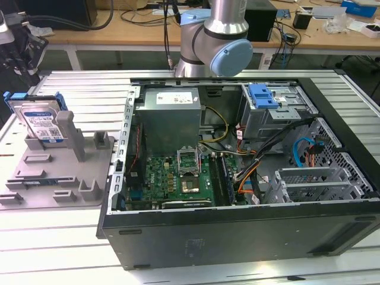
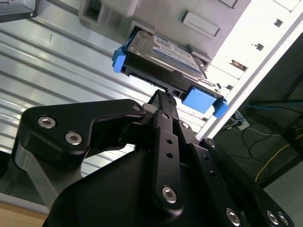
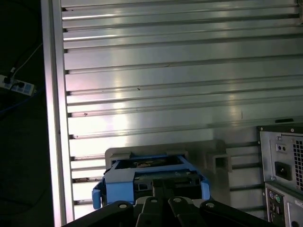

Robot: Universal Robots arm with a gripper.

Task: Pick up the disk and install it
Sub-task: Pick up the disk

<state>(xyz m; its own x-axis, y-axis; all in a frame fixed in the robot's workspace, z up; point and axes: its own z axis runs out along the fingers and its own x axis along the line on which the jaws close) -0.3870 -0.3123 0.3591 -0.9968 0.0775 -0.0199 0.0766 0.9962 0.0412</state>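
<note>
1. The disk (image 1: pixel 41 122) stands on edge, tilted, in the grey fixture (image 1: pixel 71 178) near the exterior view's left edge of the slotted tabletop (image 1: pixel 77 83). An upright post (image 1: pixel 68 127) stands just beside its labelled face. The open computer case (image 1: pixel 237 237) sits just beside the fixture.
2. Your main risk, as I judge it, is that the disk looks propped rather than clamped. A grip that lands off-centre, or only on the blue carrier rail, could tip it in its slot or let it twist.
3. The post crowds one face of the disk. If you approach skewed, a finger could strike the post or the fixture wall instead of straddling the disk.
4. Inside the case, loose cables (image 1: pixel 267 148) cross below the drive cage (image 1: pixel 273 113). A disk carried low could snag them or clip the case rim.
5. In both wrist views the gripper (image 2: pixel 163 97) points at the disk's near edge. In the first wrist view its fingers (image 3: pixel 158 189) lie together, clenched on nothing. Driven forward like that, it would butt the carrier rather than take it.
6. The tool touches nothing. In the exterior view the disk sits in the fixture with nothing on it.
</note>
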